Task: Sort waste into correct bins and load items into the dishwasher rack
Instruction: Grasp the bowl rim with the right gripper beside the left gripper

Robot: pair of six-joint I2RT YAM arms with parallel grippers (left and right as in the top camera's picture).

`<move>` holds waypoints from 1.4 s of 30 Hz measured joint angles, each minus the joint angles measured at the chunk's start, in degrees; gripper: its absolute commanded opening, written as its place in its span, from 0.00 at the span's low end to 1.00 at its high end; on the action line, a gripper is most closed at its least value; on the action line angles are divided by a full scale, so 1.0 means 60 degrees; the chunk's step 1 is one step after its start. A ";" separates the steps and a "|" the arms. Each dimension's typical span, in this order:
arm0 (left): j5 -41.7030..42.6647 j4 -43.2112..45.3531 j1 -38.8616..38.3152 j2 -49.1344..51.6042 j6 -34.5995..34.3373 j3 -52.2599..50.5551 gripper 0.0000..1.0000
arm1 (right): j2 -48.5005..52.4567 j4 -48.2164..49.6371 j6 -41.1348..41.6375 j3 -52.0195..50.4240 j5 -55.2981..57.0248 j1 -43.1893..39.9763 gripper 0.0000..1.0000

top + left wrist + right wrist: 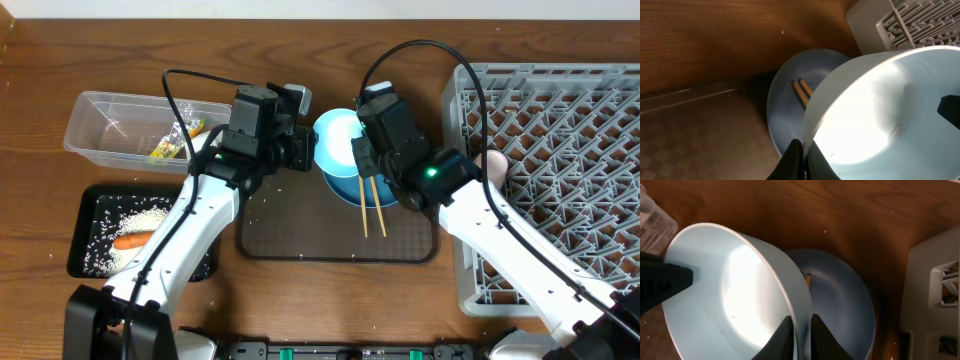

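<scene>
The light blue bowl [335,143] is tilted on its side above the round blue plate [348,187], held from the left side. My left gripper [305,150] is shut on its left rim; in the left wrist view the gripper [804,160] pinches the bowl [880,115] wall. My right gripper [358,155] is closing on the opposite rim, and in the right wrist view the gripper [801,340] has one finger inside and one outside the bowl [725,295]. Two wooden chopsticks [370,210] lie across the plate [785,100]. The grey dishwasher rack [560,150] stands at the right.
The plate sits on a dark brown serving tray [300,235]. A clear tub [110,125] at the far left holds a yellow-green wrapper [165,148]. A black tray [85,230] holds white rice [130,212] and an orange carrot [132,241]. Something pink [494,165] shows at the rack's left edge.
</scene>
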 measured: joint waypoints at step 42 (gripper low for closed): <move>0.0426 0.0033 -0.0007 -0.0007 0.0036 0.0000 0.29 | 0.0109 0.0026 0.0022 -0.0022 0.0991 0.0000 0.01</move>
